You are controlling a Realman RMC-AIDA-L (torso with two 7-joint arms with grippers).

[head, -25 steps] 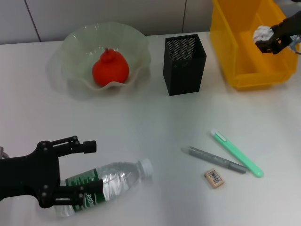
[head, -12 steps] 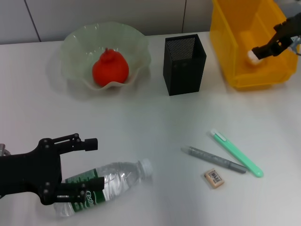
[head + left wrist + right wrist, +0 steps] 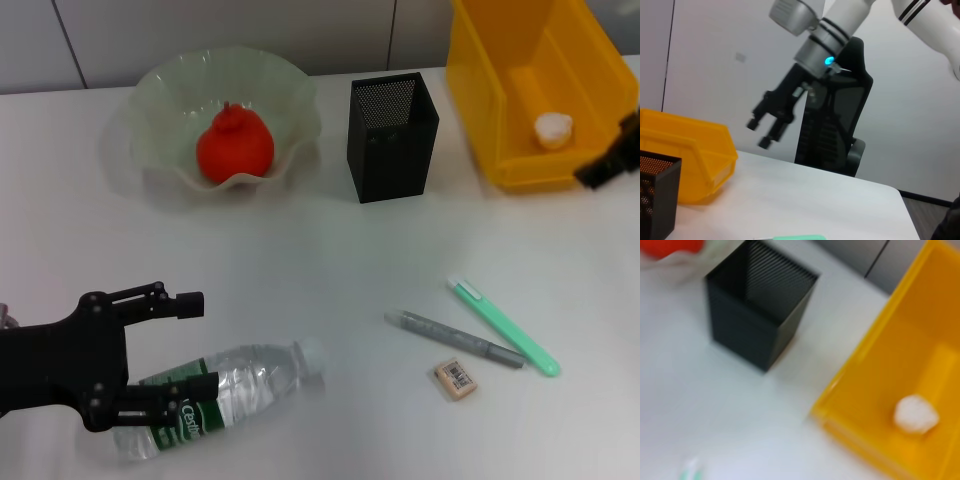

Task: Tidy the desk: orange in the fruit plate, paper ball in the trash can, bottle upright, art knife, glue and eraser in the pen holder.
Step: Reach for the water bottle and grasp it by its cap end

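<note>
Desk inventory, placed relative to the pen holder (image 3: 392, 136), the black mesh cup standing upright at the rear centre of the white table (image 3: 330, 270). Head view only: the fruit plate (image 3: 160, 85) to the holder's left, holding the orange (image 3: 234, 146); the bottle (image 3: 225, 392) lying on its side toward the near left corner, cap end pointing back toward the holder; the left gripper (image 3: 195, 342) raised over the table at the bottle's label end, fingers spread wide, one above the bottle and one over its label, nothing pinched. Near-right of the holder, well apart from it: a grey pen-like tool (image 3: 455, 340), a green one (image 3: 505, 327) just beside it, and the eraser (image 3: 455, 380) nearest the front edge. The trash can (image 3: 500, 75) stands to the holder's right, a bare strip of table between them. The paper ball (image 3: 552, 128) lies on the can's floor; the right wrist view shows it (image 3: 915, 413) from above, apart from the walls. Left wrist view alone shows the right gripper (image 3: 762, 133) whole: raised above the table beyond the can, pointing down, fingers parted and empty. In the head view only a dark tip shows at the can's outer front corner.
</note>
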